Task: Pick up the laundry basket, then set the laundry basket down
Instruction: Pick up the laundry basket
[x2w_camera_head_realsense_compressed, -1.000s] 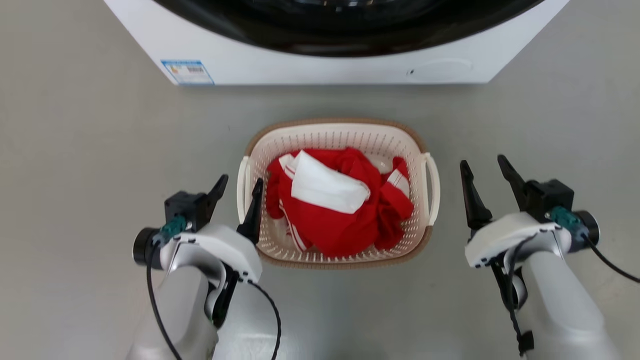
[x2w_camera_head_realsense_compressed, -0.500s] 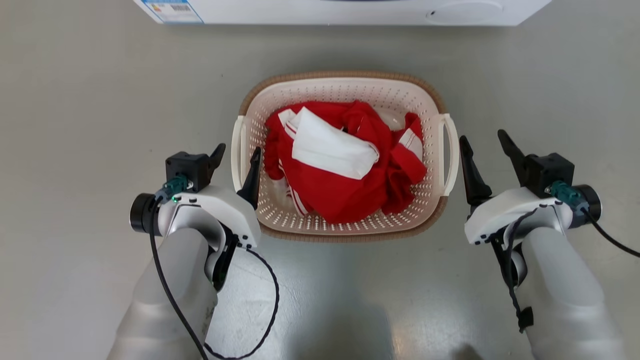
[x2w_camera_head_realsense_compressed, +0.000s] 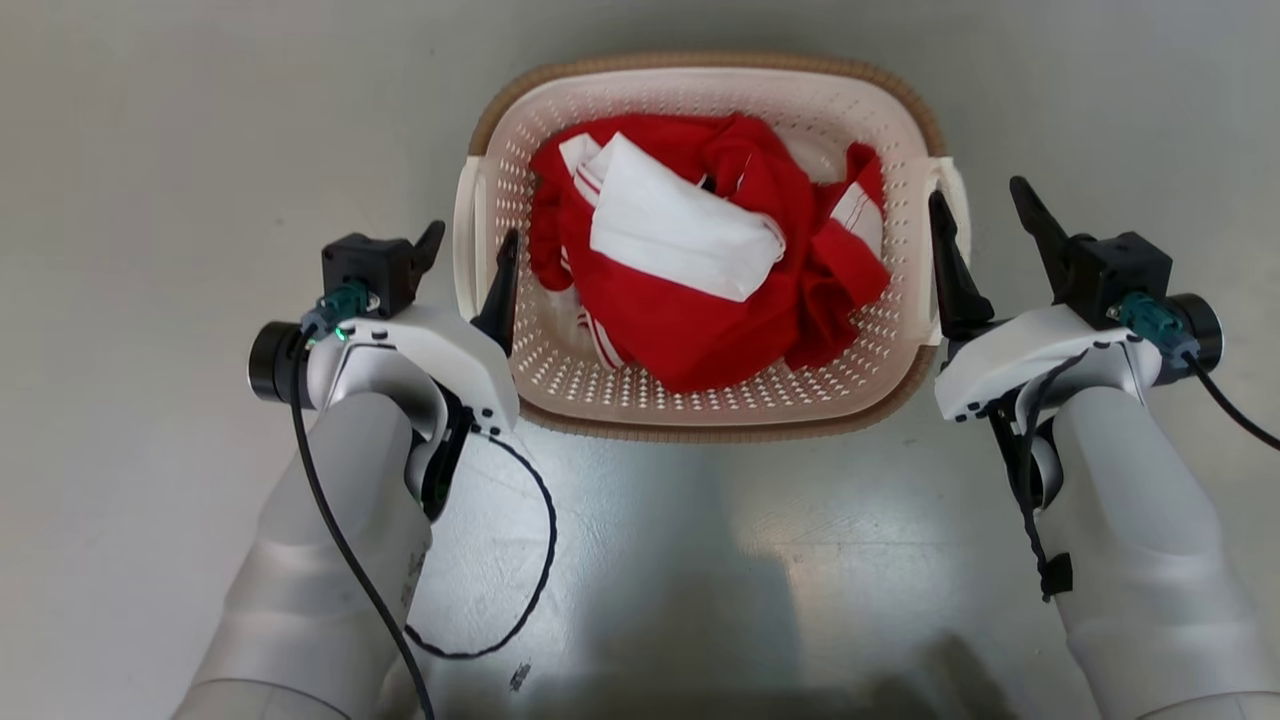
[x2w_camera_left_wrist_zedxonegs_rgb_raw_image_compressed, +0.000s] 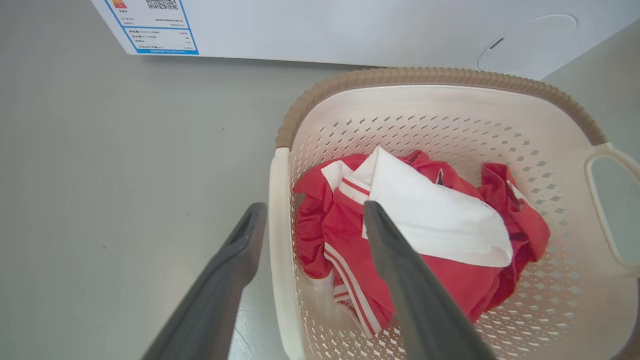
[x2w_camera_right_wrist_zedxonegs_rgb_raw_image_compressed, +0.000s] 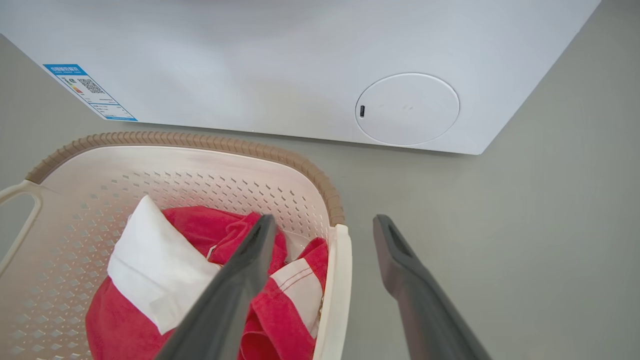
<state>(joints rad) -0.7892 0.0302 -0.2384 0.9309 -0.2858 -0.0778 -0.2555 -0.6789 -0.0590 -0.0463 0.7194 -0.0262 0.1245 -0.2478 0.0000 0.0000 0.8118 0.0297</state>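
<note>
The laundry basket (x2w_camera_head_realsense_compressed: 700, 100) stands on the grey floor, cream and perforated with a tan rim, holding red and white clothes (x2w_camera_head_realsense_compressed: 690, 260). My left gripper (x2w_camera_head_realsense_compressed: 472, 240) is open and straddles the basket's left loop handle (x2w_camera_head_realsense_compressed: 463, 240), one finger inside the basket and one outside. In the left wrist view the handle (x2w_camera_left_wrist_zedxonegs_rgb_raw_image_compressed: 280, 225) runs between the fingers of the left gripper (x2w_camera_left_wrist_zedxonegs_rgb_raw_image_compressed: 315, 207). My right gripper (x2w_camera_head_realsense_compressed: 978, 195) is open around the right handle (x2w_camera_head_realsense_compressed: 952, 185). The right wrist view shows the handle (x2w_camera_right_wrist_zedxonegs_rgb_raw_image_compressed: 340, 260) inside the right gripper's (x2w_camera_right_wrist_zedxonegs_rgb_raw_image_compressed: 325, 220) gap.
The white washing machine (x2w_camera_left_wrist_zedxonegs_rgb_raw_image_compressed: 325, 25) stands just beyond the basket, with a blue label at its lower left and a round hatch (x2w_camera_right_wrist_zedxonegs_rgb_raw_image_compressed: 407, 109) at its lower right. Grey floor (x2w_camera_head_realsense_compressed: 150, 200) surrounds the basket on both sides.
The head camera has tipped down, so the washing machine has left that view. My right gripper has closed in from beside the basket to straddle its right handle. The left gripper still straddles the left handle.
</note>
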